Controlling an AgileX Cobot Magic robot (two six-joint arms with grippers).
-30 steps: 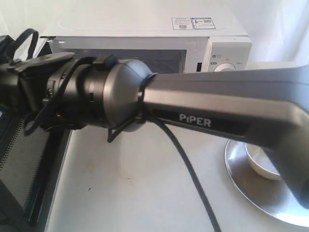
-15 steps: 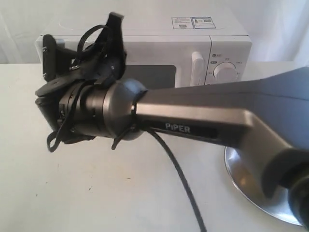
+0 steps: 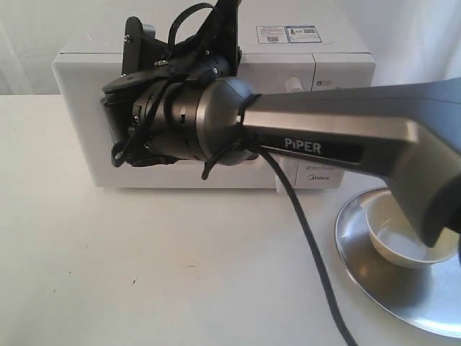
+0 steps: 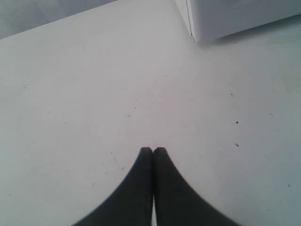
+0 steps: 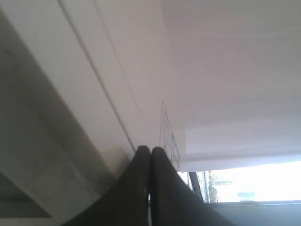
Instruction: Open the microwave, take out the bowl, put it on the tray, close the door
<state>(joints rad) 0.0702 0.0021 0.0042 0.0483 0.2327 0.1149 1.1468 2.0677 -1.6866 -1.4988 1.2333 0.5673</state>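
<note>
The white microwave (image 3: 302,52) stands at the back with its door (image 3: 78,144) shut; the dark window is mostly hidden behind my right arm. My right gripper (image 3: 225,18) (image 5: 150,149) is shut on nothing and points nearly level in front of the microwave's (image 5: 70,75) upper front edge. The cream bowl (image 3: 403,241) sits on the silver tray (image 3: 385,299) at the right, partly covered by the arm. My left gripper (image 4: 153,149) is shut and empty over the bare table, with a lower corner of the microwave (image 4: 235,16) ahead of it.
My right arm's grey link (image 3: 346,137) stretches across the view from right to left, with a black cable (image 3: 310,238) hanging down over the white table (image 3: 144,267). A pale curtain (image 3: 418,36) hangs behind.
The door, open at the left a second ago, has swung shut. My right arm then rose and drew rightward in front of the microwave. The bowl shows again on the tray.
</note>
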